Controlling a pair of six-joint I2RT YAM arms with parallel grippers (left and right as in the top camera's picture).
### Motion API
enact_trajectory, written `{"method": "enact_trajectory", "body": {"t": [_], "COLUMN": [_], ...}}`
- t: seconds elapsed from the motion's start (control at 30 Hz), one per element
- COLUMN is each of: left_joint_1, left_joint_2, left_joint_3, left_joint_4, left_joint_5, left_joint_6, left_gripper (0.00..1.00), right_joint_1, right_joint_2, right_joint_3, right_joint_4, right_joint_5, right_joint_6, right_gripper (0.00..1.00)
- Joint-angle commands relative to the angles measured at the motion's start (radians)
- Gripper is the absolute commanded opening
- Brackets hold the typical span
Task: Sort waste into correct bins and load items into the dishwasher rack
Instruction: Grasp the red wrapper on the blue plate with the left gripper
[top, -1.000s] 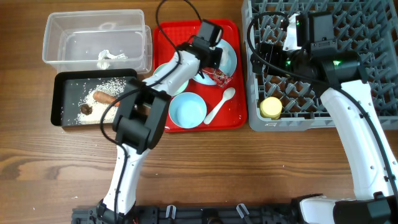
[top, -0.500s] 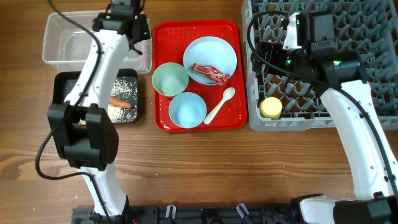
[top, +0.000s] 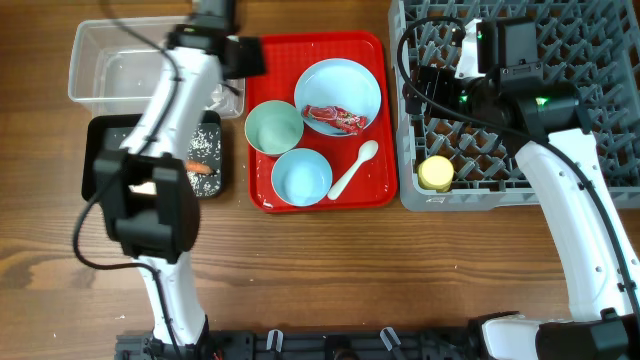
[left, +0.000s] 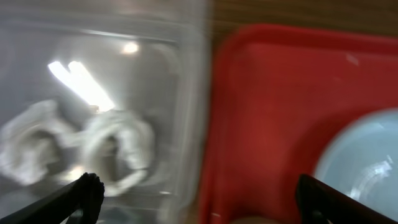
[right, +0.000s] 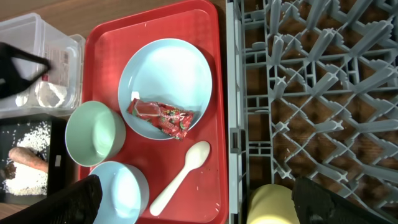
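My left gripper (top: 244, 57) hovers over the right wall of the clear tub (top: 105, 70), beside the red tray, open and empty (left: 199, 186). Crumpled white tissue (left: 118, 146) lies in the tub. The red wrapper (top: 338, 118) rests on the light blue plate (top: 350, 80). Also on the tray are a pale green bowl (top: 274, 127), a light blue bowl (top: 301, 177) and a white spoon (top: 352, 170). The black tray (top: 100, 150) holds rice (top: 205, 140) and an orange stick (top: 200, 167). My right gripper (top: 425, 88) hangs open and empty (right: 194, 186) over the grey rack (top: 480, 195), where a yellow cup (top: 435, 173) sits.
The red serving tray (top: 320, 40) lies between the bins and the rack. My left arm (top: 150, 210) stretches up over the black tray and hides part of it. Bare wooden table (top: 380, 270) fills the front half.
My left arm swung from the plate to the clear tub, then shifted right to the tub's edge with jaws wide. The wrapper stays on the plate. The right arm has not moved.
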Motion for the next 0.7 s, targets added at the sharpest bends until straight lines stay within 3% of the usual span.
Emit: {"method": "enact_trajectory", "body": {"t": [0.0,0.07,0.13,0.27,0.37,0.5,0.6,0.63,0.67], "left_joint_1": [-0.15,-0.219,-0.249,-0.25,-0.256,-0.269,-0.269,-0.269,-0.269], "left_joint_2": [-0.003,0.004,0.016,0.103,0.147,0.202,0.226,0.23,0.232], "left_joint_3": [0.006,0.004,0.003,0.003,0.003,0.003,0.003,0.003,0.003], "left_joint_4": [-0.003,-0.019,-0.04,-0.01,0.027,0.07,0.09,0.094,0.097], "left_joint_5": [0.147,0.146,0.146,0.173,0.256,0.262,0.262,0.262,0.262], "left_joint_6": [0.254,0.399,0.457,0.491,0.57,0.661,0.661,0.661,0.661], "left_gripper": [1.0,1.0,0.99,0.96,0.95,0.95,0.97,0.96,0.88], "right_joint_1": [0.0,0.0,0.0,0.0,0.0,0.0,0.0,0.0,0.0], "right_joint_2": [0.005,0.005,0.005,0.005,0.005,0.005,0.005,0.005,0.005], "right_joint_3": [0.002,0.002,0.002,0.002,0.002,0.002,0.002,0.002,0.002], "right_joint_4": [0.002,0.0,-0.002,-0.005,-0.002,-0.002,-0.002,-0.002,-0.002], "right_joint_5": [-0.008,-0.008,-0.008,-0.008,-0.008,-0.008,-0.008,-0.008,-0.008], "right_joint_6": [-0.017,-0.017,-0.018,-0.02,-0.02,-0.02,-0.02,-0.02,-0.02], "right_gripper": [1.0,1.0,1.0,1.0,1.0,1.0,1.0,1.0,0.99]}}
